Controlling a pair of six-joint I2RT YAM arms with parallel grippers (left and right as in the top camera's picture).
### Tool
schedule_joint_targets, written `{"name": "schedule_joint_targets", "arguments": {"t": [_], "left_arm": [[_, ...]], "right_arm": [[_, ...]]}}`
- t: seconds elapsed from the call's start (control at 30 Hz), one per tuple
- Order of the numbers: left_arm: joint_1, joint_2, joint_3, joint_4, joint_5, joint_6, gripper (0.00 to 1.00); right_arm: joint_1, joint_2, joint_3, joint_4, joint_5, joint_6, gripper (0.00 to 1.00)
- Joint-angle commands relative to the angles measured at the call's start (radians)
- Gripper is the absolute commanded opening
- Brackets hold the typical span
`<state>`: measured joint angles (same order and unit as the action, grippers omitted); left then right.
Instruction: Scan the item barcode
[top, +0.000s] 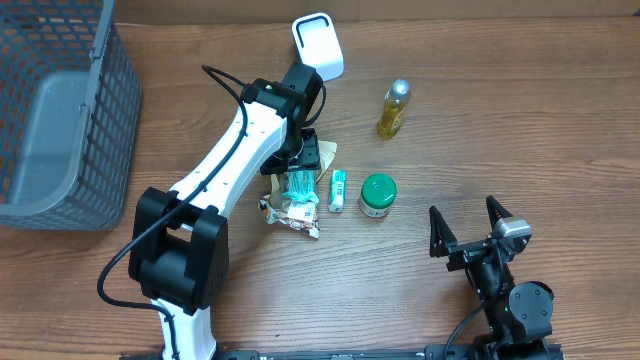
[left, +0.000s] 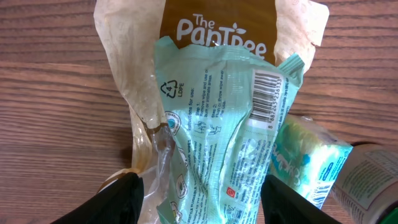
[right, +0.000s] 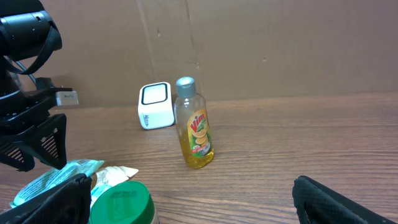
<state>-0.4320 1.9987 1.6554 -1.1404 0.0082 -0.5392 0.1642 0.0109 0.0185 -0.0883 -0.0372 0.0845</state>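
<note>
The crumpled teal plastic wipes packet (left: 217, 143) is seen lying barcode-up on the wooden counter (top: 520, 130), mid-frame overhead, straddled by the left hand (left: 202, 193), fingers apart; whether it is pinched cannot be told. The right hand (top: 465, 212) is spread wide, lower right. Lifting and presentation to the white boxy scanner (top: 318, 45), upper centre, are judged undone

Mint-green packet (left: 217, 155), yellow bottle (top: 393, 110)

packet (left: 211, 143) fine print illegible, jar (left: 368, 182) cropped
</note>
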Motion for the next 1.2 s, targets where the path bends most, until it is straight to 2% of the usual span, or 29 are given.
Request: {"name": "schedule_joint_targets", "arguments": {"t": [0.0,0.4,0.7,0.83,0.9,0.97,1.17], "left_arm": [[0.0,0.004,0.011,-0.005,0.011,0.016,0.63],[0.0,0.005,-0.027,0.004,0.01,0.016,0.63],[0.0,0.006,-0.127,0.08,0.012,0.015,0.61],[0.0,0.006,-0.161,0.099,0.011,0.016,0.53],[0.0,0.006,-0.163,0.099,0.011,0.016,0.36],[0.0,0.006,-0.163,0.101,0.011,0.016,0.27],[0.0,0.006,-0.163,0.102,0.011,0.016,0.29]], "right_arm": [[-0.003,-0.007,-0.011,0.007,-0.001,-0.003,1.0],[-0.003,-0.007,-0.011,0.007,-0.002,-0.003,1.0],[-0.003,-0.007,-0.011,0.007,-0.002,-0.003,1.0],[-0.003,-0.007,-0.011,0.007,-0.002,-0.003,1.0],[-0.003,-0.007,-0.011,0.007,-0.002,-0.003,1.0],[-0.003,-0.007,-0.011,0.007,-0.002,-0.003,1.0],[-0.003,-0.007,-0.011,0.007,-0.001,-0.003,1.0]]}}
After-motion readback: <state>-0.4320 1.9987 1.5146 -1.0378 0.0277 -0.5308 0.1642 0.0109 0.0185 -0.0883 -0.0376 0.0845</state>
